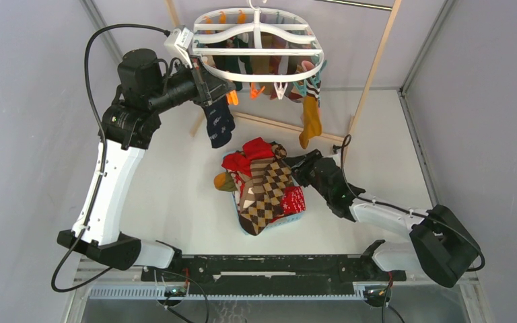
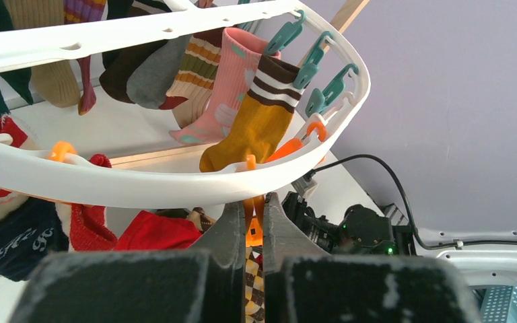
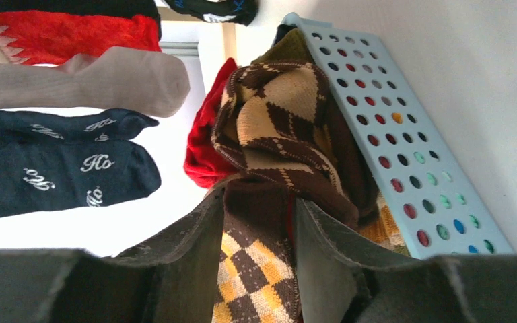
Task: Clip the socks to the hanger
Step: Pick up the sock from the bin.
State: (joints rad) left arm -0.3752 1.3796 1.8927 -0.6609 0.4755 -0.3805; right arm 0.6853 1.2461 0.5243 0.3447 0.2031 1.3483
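Observation:
The white oval hanger (image 1: 256, 50) hangs at the back with several socks clipped under it, among them a navy one (image 1: 219, 124) and a mustard one (image 1: 309, 118). My left gripper (image 1: 223, 91) is up at the hanger's near rim (image 2: 141, 178), shut on an orange clothespin (image 2: 254, 232) that hangs between its fingers. Loose socks fill the basket: a brown-and-cream argyle sock (image 1: 266, 192) lies on top and a red one (image 1: 256, 149) behind it. My right gripper (image 3: 259, 195) is down at the pile, its jaws apart with the argyle sock (image 3: 276, 121) between them.
The light-blue perforated basket (image 1: 289, 221) sits mid-table, and its wall (image 3: 404, 134) is just right of my right fingers. A pale wooden rack frame (image 1: 377, 64) stands behind. Teal clothespins (image 2: 323, 81) line the hanger's far rim. Navy "Ho" socks (image 3: 60, 165) hang left of my right gripper.

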